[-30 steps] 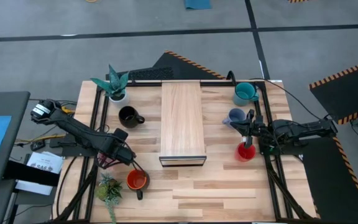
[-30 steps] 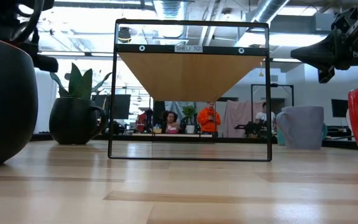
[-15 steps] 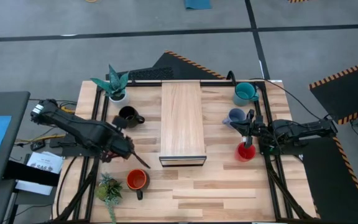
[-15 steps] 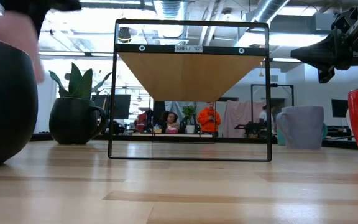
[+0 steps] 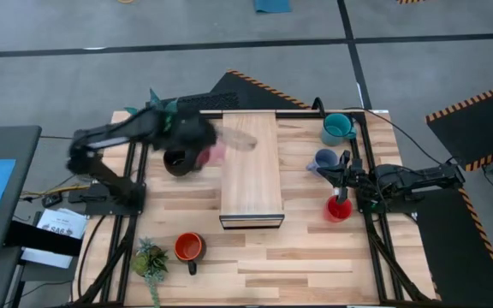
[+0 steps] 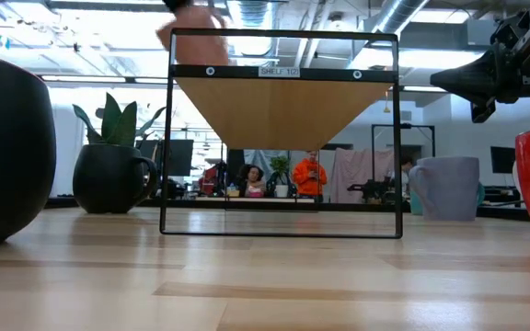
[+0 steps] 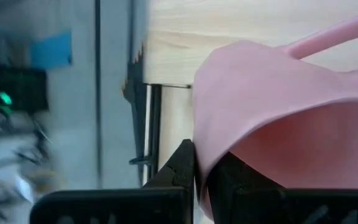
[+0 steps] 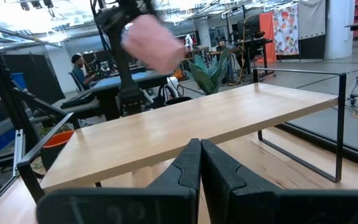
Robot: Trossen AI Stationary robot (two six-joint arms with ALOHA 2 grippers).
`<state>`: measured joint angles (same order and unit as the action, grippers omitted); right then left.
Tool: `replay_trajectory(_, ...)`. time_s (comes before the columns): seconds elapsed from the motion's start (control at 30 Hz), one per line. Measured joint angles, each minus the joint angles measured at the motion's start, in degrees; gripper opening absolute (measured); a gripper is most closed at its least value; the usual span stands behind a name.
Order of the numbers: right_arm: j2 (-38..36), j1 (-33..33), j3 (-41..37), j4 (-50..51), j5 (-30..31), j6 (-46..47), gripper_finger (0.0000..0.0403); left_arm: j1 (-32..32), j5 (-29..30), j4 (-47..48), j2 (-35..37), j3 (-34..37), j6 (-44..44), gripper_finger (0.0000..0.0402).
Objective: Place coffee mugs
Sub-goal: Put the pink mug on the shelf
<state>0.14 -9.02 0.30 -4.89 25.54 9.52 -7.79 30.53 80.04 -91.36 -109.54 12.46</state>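
My left gripper (image 5: 202, 144) is shut on the pink mug (image 5: 217, 152), held high beside the left edge of the wooden shelf (image 5: 251, 167); the mug also shows in the right wrist view (image 8: 151, 42) and the low view (image 6: 191, 26). On the table stand a black mug (image 5: 176, 161), an orange mug (image 5: 188, 248), a teal mug (image 5: 336, 128), a pale blue mug (image 5: 324, 160) and a red mug (image 5: 338, 208). My right gripper (image 5: 343, 180) waits shut at the table's right, between the pale blue and red mugs. My left gripper pinches the pink mug's wall at the rim (image 7: 199, 163), one finger (image 7: 235, 183) inside the mug and one finger (image 7: 180, 168) outside. The mug is lifted clear of table and shelf and is tilted, its handle (image 7: 334, 37) on the side away from the fingers.
Two small potted plants stand on the left side, one at the far edge (image 5: 159, 115) and one at the near edge (image 5: 150, 257). The shelf's black frame (image 6: 282, 136) stands mid-table with free room under its board.
My left gripper has swung up from the table's near left, beside the orange mug, toward the far edge and the shelf, turning as it rose. The pink mug has gone with it, lifted clear of the table to above shelf height. My right arm has kept still.
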Motion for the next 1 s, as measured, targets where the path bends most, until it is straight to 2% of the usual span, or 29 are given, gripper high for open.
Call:
replay_trajectory(0.1, 0.01, -0.02, 0.01, 0.0, 0.01, 0.02, 0.0038, -7.67, -6.1, -2.76, -6.02, -6.97, -0.87, 0.0001)
replay_trajectory(0.23, 0.02, 0.0, 0.02, 0.0, 0.02, 0.0, 0.0038, -14.84, -15.37, -3.0, -13.72, -15.87, -4.68, 0.0001)
replay_trajectory(0.4, 0.02, 0.0, 0.0, 0.0, 0.02, 0.0, 0.0038, -19.8, -20.58, 2.07, -21.04, -24.93, -9.2, 0.0003)
replay_trajectory(0.6, 0.01, 0.0, 0.0, 0.0, 0.02, 0.0, 0.0038, -21.3, -22.81, 7.23, -22.26, -22.96, -11.98, 0.0004)
replay_trajectory(1.0, 0.02, -0.02, 0.02, -0.02, 0.0, 0.0, 0.0038, -21.64, -24.34, 6.11, -23.36, -22.43, -13.13, 0.0005)
